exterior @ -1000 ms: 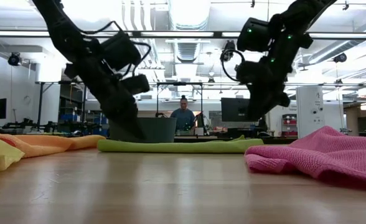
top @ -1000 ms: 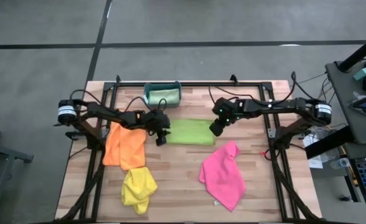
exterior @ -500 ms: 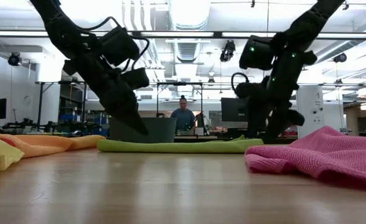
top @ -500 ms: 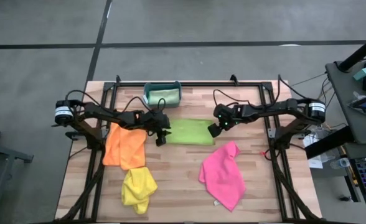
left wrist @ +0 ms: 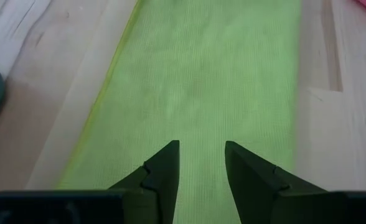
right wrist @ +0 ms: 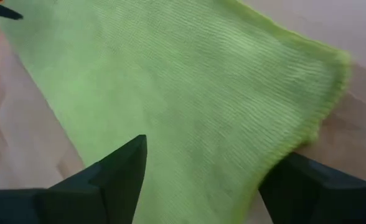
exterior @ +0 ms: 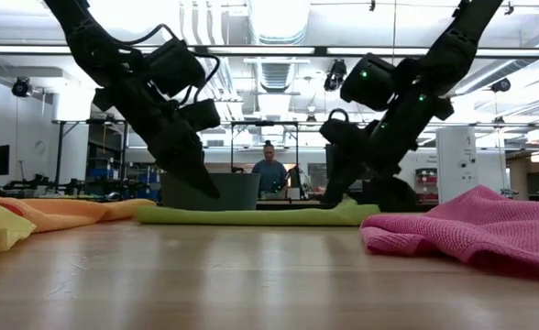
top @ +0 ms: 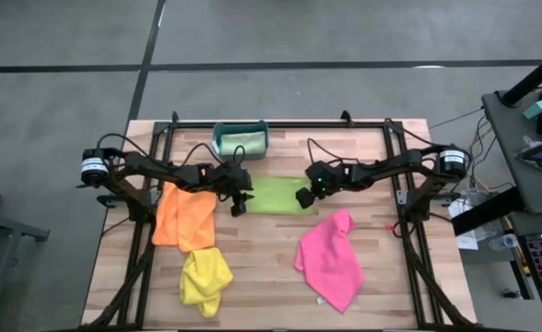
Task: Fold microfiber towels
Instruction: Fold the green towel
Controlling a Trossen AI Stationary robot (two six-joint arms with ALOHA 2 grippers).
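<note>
Folding step: the lime green towel lies flat mid-table as a long strip, already doubled by the look of it, with one arm at each end.
Left gripper: it sits at the strip's left end, low over the cloth; the left wrist view shows its fingers a little apart with nothing between them.
Right gripper: it is down at the strip's right end, jaws spread wide over the cloth's right edge; the right wrist view shows bare green weave between the fingers, so nothing is pinched yet.
Contact: from the low view I can't quite tell whether the right fingertips touch the cloth or hover just above it.
Other towels: the orange towel lies just left of the left gripper, the yellow towel sits crumpled below it, and the pink towel lies spread at the front right, apart from the green strip.
Bin: the teal bin at the back edge holds a pale mint green towel.
Next move, as I judge it: the right jaws need to close on the right edge.
</note>
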